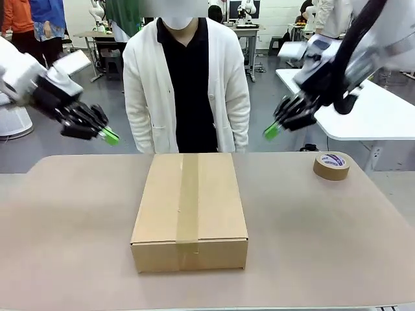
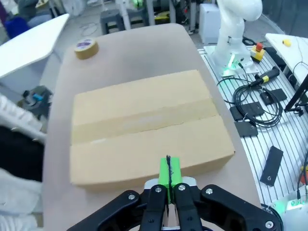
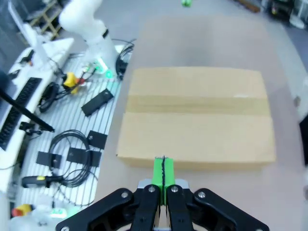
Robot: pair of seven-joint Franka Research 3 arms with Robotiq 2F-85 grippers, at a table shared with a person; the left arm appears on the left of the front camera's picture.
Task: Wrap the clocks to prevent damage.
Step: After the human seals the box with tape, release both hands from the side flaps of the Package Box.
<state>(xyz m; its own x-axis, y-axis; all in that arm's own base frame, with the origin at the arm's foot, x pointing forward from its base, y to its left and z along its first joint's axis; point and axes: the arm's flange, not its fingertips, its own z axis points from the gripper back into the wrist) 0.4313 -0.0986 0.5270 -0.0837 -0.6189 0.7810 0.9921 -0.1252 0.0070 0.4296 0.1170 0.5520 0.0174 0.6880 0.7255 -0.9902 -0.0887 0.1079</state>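
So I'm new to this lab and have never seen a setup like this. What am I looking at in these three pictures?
Two white robot arms share a brown table with a person in a white cardigan standing at the far side. The big picture comes from a fixed camera between the arms. The other two come from cameras on each wrist, looking down along that arm's own fingers. The left hand and the right hand both hang above the table, green pads pressed shut, holding nothing. On the table lie a taped cardboard box and, apart from it near the far right corner, a roll of brown tape.
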